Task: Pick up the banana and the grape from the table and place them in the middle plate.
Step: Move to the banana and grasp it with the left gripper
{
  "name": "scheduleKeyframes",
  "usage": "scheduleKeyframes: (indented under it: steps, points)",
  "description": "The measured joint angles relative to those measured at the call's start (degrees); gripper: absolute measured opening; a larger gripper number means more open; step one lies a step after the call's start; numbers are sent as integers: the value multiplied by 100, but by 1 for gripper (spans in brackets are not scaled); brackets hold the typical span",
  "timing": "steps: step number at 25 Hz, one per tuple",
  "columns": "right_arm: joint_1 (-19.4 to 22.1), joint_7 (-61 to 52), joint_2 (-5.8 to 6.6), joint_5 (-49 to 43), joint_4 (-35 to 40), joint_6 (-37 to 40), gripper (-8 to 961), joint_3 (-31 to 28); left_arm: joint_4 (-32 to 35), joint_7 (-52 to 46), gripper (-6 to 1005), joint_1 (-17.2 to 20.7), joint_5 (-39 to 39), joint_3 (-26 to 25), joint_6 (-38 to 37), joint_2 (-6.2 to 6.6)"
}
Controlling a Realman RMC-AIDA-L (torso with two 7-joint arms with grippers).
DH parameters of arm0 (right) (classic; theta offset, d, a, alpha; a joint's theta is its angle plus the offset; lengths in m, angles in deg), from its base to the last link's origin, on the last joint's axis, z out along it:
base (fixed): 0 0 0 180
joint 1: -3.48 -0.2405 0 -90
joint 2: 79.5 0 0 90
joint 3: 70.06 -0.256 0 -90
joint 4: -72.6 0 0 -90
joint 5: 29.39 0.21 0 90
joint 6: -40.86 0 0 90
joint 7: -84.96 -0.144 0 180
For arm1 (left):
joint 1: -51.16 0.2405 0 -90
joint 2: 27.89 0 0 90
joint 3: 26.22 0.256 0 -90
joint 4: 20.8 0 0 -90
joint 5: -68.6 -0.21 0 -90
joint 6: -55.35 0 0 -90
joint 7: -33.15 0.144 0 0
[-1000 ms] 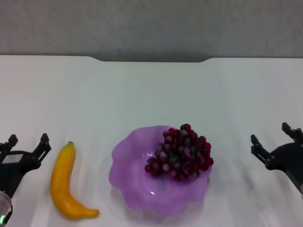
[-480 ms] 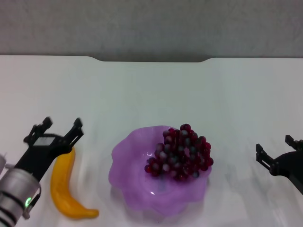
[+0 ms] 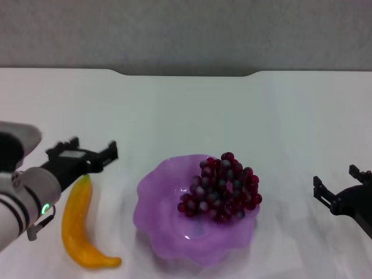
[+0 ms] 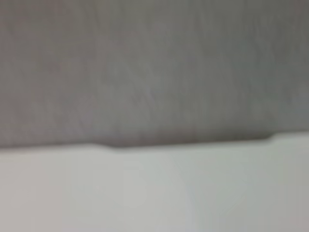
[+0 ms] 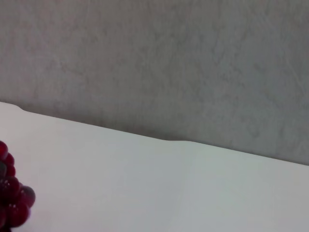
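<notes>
The yellow-orange banana [image 3: 77,226] lies on the white table [image 3: 186,110] at the front left, left of the purple scalloped plate [image 3: 160,215]. The bunch of dark red grapes [image 3: 224,187] rests in the plate's right half; a few grapes also show in the right wrist view [image 5: 12,198]. My left gripper [image 3: 87,150] is open and empty, hovering high above and beyond the banana's stem end. My right gripper [image 3: 343,186] is open and empty, low at the right edge, well right of the plate.
The table's far edge has a shallow notch [image 3: 183,74] against a grey wall. The left wrist view shows only the table edge [image 4: 183,142] and wall.
My left arm has swung up and right from the lower-left corner, its gripper now over the banana's stem end. My right gripper drew slightly back to the right. Banana, grapes and plate stayed put.
</notes>
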Motion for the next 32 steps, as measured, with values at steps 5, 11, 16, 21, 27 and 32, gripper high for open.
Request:
scheduleKeyframes:
  steps: [5,11,16,21,27,32]
  points:
    - [-34,1,-7,1,-1,0,888,20,-246,131,892,-287,347,-549,1602,-7]
    - [-37,1,-10,10,-11,0,889,29,-389,72,892,-447,356,-886,2503,-15]
    - [-37,1,-10,21,-7,8,889,27,-348,84,894,-435,292,-789,2502,-31]
    - [-37,1,-10,24,12,15,888,11,-287,28,894,-370,288,-704,2406,-31]
    - [-41,1,-9,18,12,49,889,24,24,-73,895,-295,199,-821,1968,-39]
    - [-41,1,-10,3,9,57,889,6,422,-526,894,-291,-266,-845,1739,-39]
